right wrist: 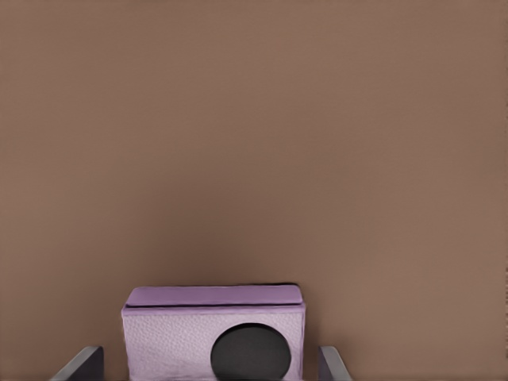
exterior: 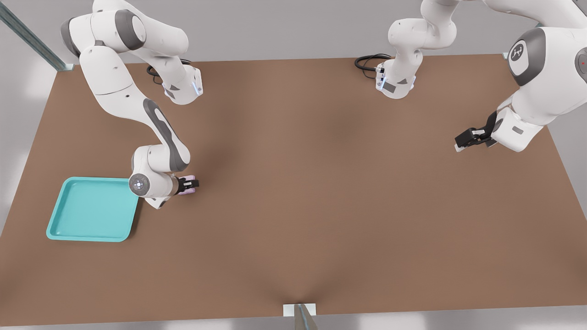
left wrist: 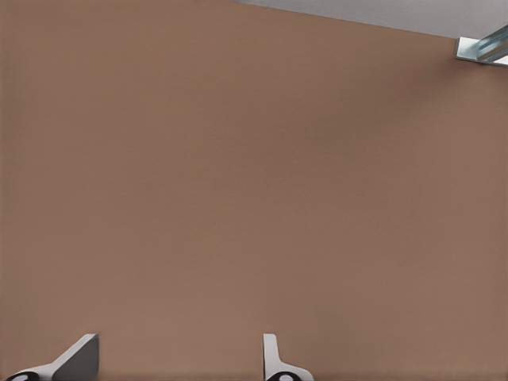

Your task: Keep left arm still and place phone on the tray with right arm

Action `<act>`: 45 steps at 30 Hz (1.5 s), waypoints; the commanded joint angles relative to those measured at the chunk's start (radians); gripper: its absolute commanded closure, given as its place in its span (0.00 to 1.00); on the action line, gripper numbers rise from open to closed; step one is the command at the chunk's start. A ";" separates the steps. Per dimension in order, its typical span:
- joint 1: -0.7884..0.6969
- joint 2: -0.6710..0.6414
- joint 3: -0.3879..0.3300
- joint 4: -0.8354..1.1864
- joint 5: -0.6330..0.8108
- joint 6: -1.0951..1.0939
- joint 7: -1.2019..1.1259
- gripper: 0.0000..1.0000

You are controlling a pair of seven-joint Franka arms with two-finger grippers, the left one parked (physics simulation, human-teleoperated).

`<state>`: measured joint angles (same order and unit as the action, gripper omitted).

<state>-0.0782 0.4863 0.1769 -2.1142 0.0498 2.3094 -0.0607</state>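
In the front view the right arm reaches down to the brown tabletop, its hand low over the lilac phone, which lies on the tabletop just beside the turquoise tray, off the tray's corner toward the front view's right. In the right wrist view the phone, one black round lens facing the camera, sits between the two fingers, which stand apart with a gap on each side of it and brown tabletop beyond.
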 commanded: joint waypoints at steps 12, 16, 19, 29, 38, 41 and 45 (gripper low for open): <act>0.001 0.015 0.001 -0.013 0.001 0.038 -0.022 0.15; 0.001 0.000 0.001 -0.012 0.001 0.028 -0.025 0.20; 0.001 -0.028 0.001 -0.007 0.001 0.025 -0.027 0.20; -0.173 -0.015 -0.013 0.189 -0.010 0.022 -0.226 0.20; -0.385 0.104 -0.048 0.336 -0.045 -0.025 -0.574 0.20; -0.387 0.107 -0.048 0.339 -0.045 -0.033 -0.568 0.07; -0.358 0.101 -0.034 0.506 -0.047 -0.221 -0.556 0.04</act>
<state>-0.4304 0.5899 0.1381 -1.6175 0.0033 2.2299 -0.3944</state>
